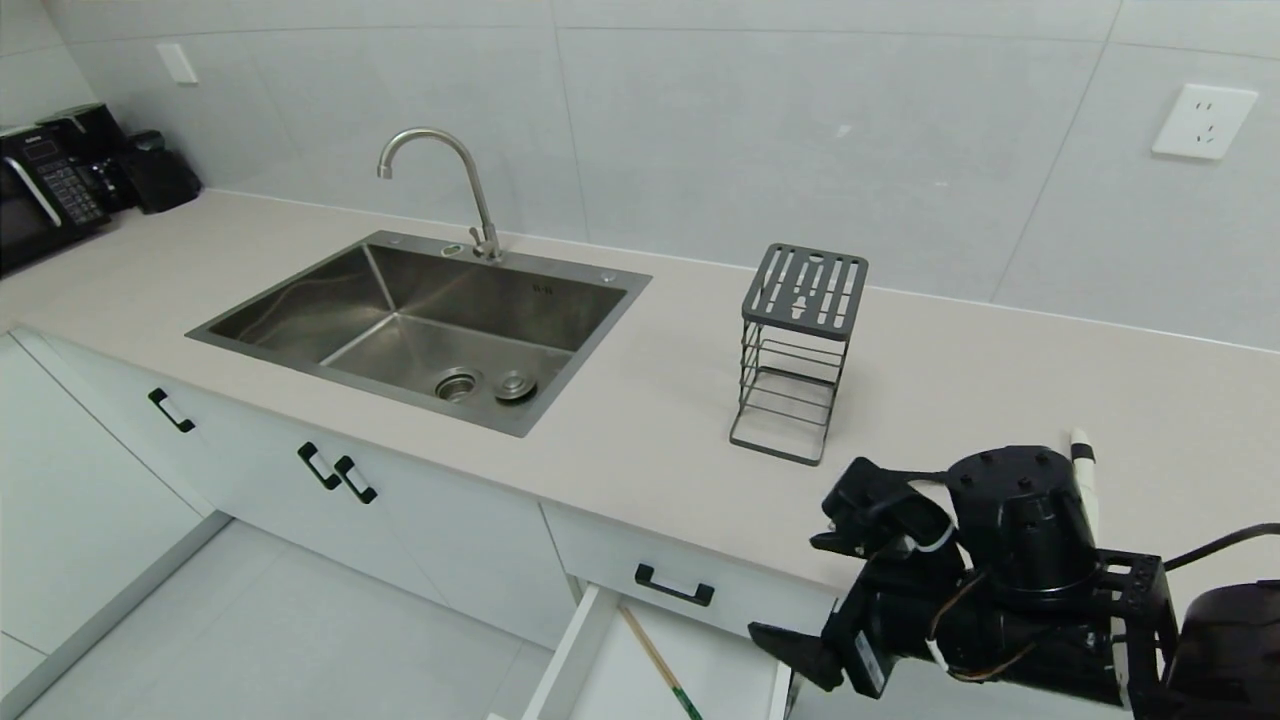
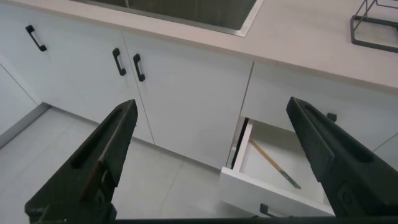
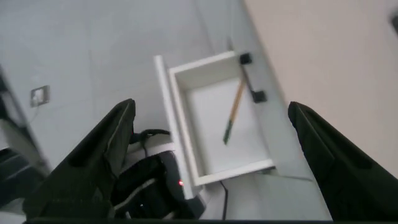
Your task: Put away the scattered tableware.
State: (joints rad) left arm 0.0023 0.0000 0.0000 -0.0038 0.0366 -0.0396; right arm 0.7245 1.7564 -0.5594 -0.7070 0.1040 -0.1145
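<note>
A white drawer (image 1: 565, 665) stands pulled out under the counter, with a wooden chopstick with a green tip (image 1: 660, 668) lying in it. My right gripper (image 1: 815, 600) hangs open above the drawer's right side with nothing between its fingers. The right wrist view looks down past that gripper (image 3: 210, 109) at the drawer (image 3: 171, 118) and the chopstick (image 3: 233, 113). A slim white utensil (image 1: 1083, 468) lies on the counter behind the right arm. My left gripper (image 2: 210, 104) is open and holds nothing, out in front of the cabinets, facing the drawer (image 2: 249, 186) and chopstick (image 2: 275, 163).
A dark wire rack (image 1: 800, 350) stands on the beige counter right of the steel sink (image 1: 560, 390) and its faucet (image 1: 470, 185). Black appliances (image 1: 60, 180) sit at the far left. White cabinet doors with black handles (image 2: 127, 62) line the front.
</note>
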